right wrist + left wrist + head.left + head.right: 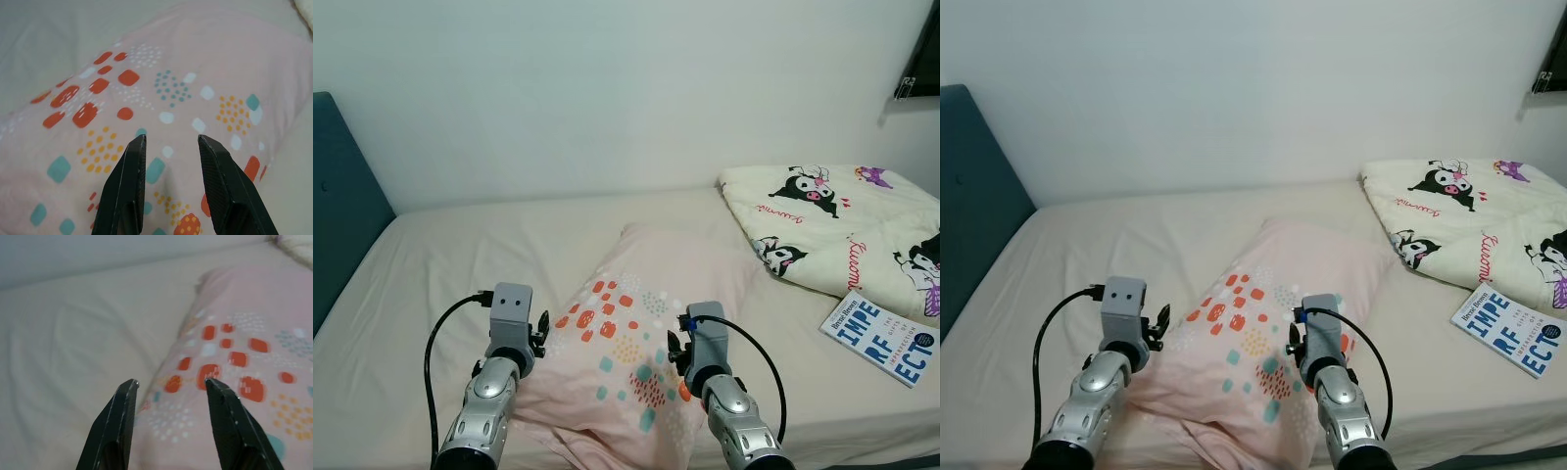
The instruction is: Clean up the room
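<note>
Bed (460,255) in beige sheet, teal headboard (342,206) on the robot's left, white wall behind. Folded cartoon-print quilt (842,225) fills the far right corner; bare sheet lies open on the left half. Pink patterned pillow (636,333) lies mid-bed, its near corner towards the front edge. Blue-and-white book (886,338) sits near the right front edge, beside the quilt. Wrist views give the detail: left gripper (171,384) fingers apart over the pillow's left edge; right gripper (169,140) fingers apart above its patterned face.

A pink patterned pillow (1268,323) lies mid-bed (1116,245) — folded cartoon blanket (1479,230) and blue book (1513,333) off to its right.
</note>
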